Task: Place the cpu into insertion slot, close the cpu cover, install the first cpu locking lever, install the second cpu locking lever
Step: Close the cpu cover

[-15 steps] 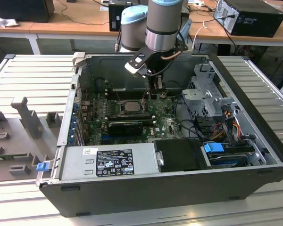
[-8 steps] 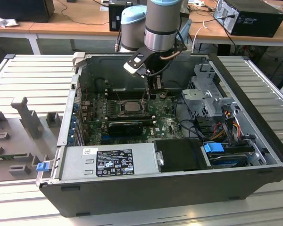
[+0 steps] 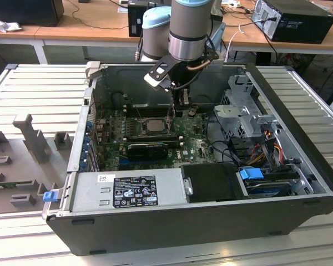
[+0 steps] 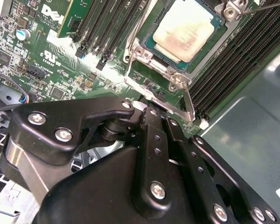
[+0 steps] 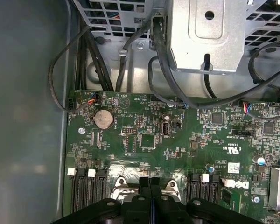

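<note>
The cpu (image 4: 184, 30), pale beige-silver, lies in the insertion slot (image 3: 150, 126) on the green board. The silvery cpu cover (image 4: 151, 60) stands open at the socket's edge, and the chip lies uncovered. A thin metal locking lever (image 4: 189, 100) runs along the socket's edge, just past the black finger links (image 4: 154, 140). A second wire lever (image 4: 266, 3) shows at the far corner. My gripper (image 3: 172, 119) hangs straight down at the socket's edge, on the exterior view's right. In the first wrist view the gripper (image 5: 150, 186) has its two fingers pressed together; I cannot see anything between them.
The open case's walls (image 3: 94, 94) ring the board. A grey power supply (image 3: 127, 191) lies in front, and a metal drive cage (image 3: 238, 116) with cables stands at the exterior view's right. A long black ribbed card (image 3: 147, 149) sits just in front of the socket. Memory slots (image 4: 238, 51) flank it.
</note>
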You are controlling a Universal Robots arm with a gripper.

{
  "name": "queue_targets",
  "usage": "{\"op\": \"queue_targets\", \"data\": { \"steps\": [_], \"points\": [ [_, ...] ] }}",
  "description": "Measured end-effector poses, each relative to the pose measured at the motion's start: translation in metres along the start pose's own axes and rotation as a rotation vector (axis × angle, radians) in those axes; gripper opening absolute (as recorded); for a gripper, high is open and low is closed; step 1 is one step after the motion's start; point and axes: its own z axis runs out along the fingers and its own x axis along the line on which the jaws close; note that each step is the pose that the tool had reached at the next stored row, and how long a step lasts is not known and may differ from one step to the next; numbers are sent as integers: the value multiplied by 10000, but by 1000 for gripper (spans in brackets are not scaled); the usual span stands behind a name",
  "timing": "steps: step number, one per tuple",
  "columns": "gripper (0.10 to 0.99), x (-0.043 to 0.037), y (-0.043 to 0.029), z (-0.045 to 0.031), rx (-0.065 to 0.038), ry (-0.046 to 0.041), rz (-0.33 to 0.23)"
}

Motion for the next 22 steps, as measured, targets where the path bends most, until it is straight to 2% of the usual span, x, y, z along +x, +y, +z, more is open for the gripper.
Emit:
{"op": "queue_targets", "data": {
  "steps": [22],
  "points": [
    [106, 4, -70, -1, 0, 0, -1]
  ]
}}
